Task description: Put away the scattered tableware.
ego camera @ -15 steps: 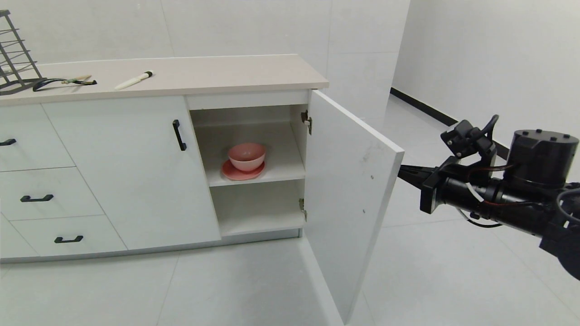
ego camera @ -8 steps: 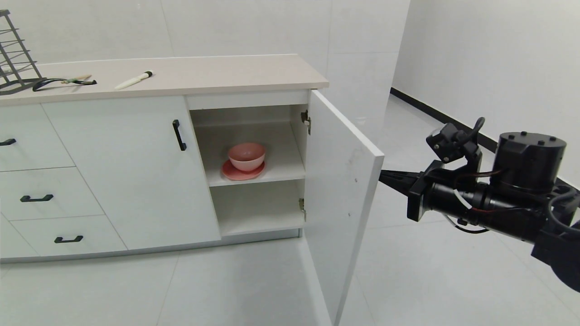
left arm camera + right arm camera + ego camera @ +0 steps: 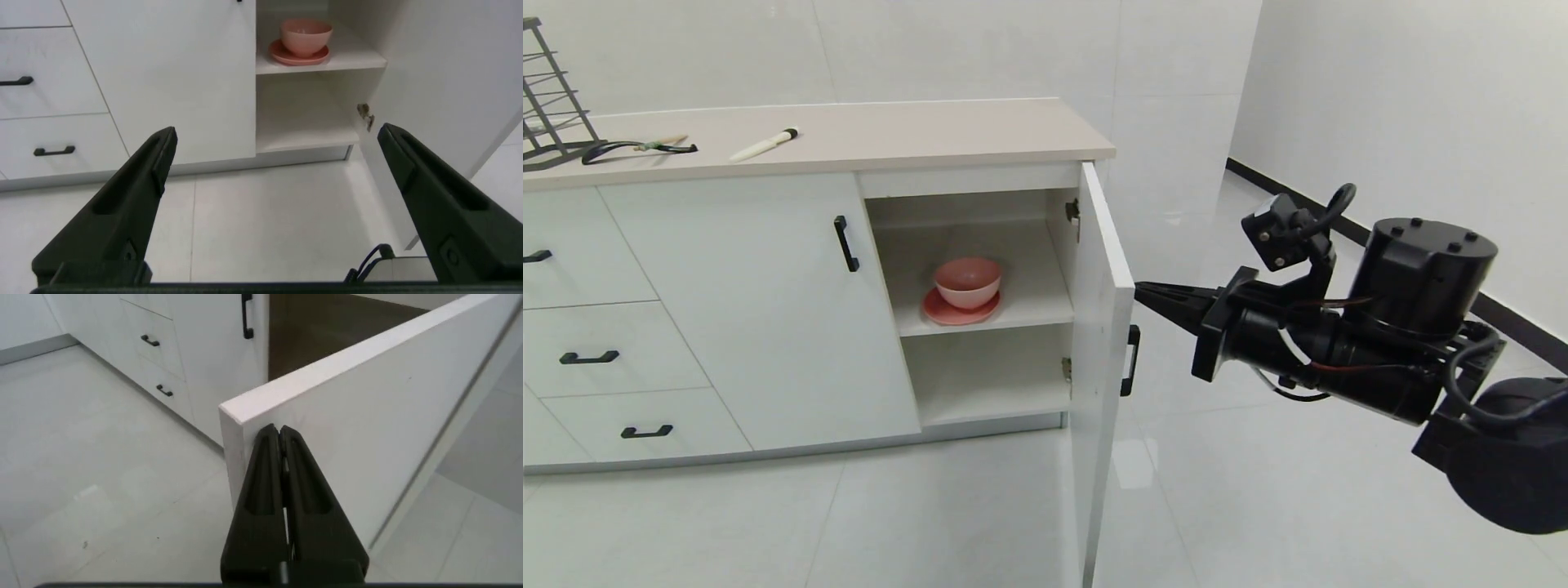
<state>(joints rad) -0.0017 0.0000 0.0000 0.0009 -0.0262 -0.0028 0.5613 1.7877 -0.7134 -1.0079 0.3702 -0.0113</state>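
A pink bowl (image 3: pixel 967 281) sits on a pink plate (image 3: pixel 941 314) on the upper shelf (image 3: pixel 1033 310) of the open cabinet; the bowl (image 3: pixel 306 34) and plate (image 3: pixel 283 56) also appear in the left wrist view. The white cabinet door (image 3: pixel 1094 343) stands about square to the cabinet front, its black handle (image 3: pixel 1128 360) on the outer side. My right gripper (image 3: pixel 1143 290) is shut with nothing in it, its tip against the door's outer face near the free edge (image 3: pixel 279 429). My left gripper (image 3: pixel 276 135) hangs open above the floor in front of the cabinet.
On the countertop (image 3: pixel 915 135) lie a white-handled utensil (image 3: pixel 764 144) and a black-handled tool (image 3: pixel 637 147), beside a dark wire rack (image 3: pixel 547 98). Drawers with black handles (image 3: pixel 588 357) are to the left. Open tiled floor (image 3: pixel 931 523) lies before the cabinet.
My right arm has moved left with its shut gripper against the door, and the door has swung from wide open toward the cabinet. Bowl and plate have stayed put.
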